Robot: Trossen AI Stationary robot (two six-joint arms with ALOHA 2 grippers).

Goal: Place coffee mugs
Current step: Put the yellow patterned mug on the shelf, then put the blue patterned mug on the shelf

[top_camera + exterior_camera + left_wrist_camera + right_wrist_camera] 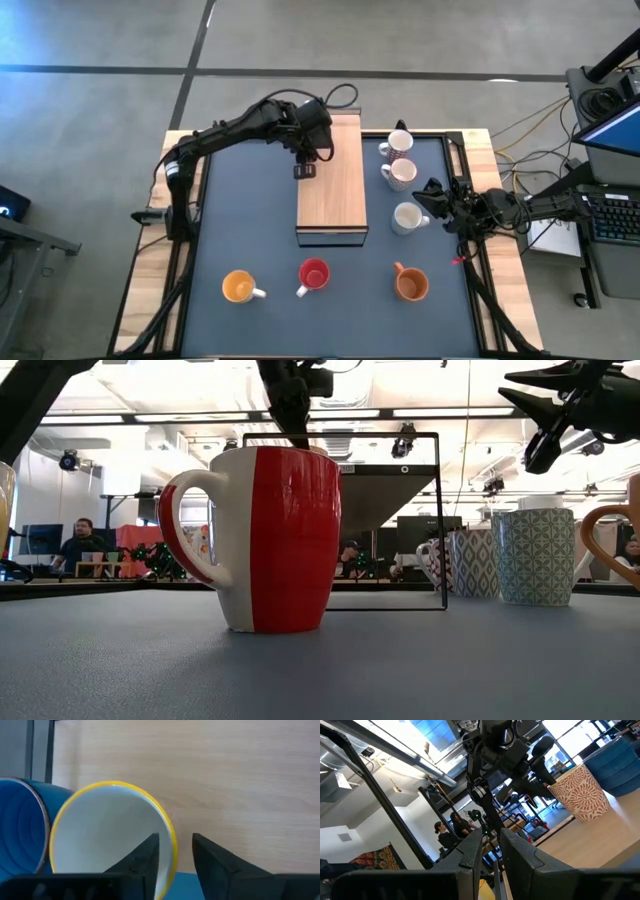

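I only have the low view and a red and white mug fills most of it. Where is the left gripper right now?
Observer: In the high view, the left gripper is over the long light-wood rectangular board, near its far left edge.
Operator: Is there a mug under it?
Observer: Yes. The left wrist view shows a yellow-rimmed ceramic mug with a white inside, next to a blue ceramic mug. The yellow rim appears to sit between the open fingers.
Operator: And the right gripper at the top of my picture?
Observer: From above, the right gripper is open and empty, just right of a grey-green and white patterned ceramic mug.
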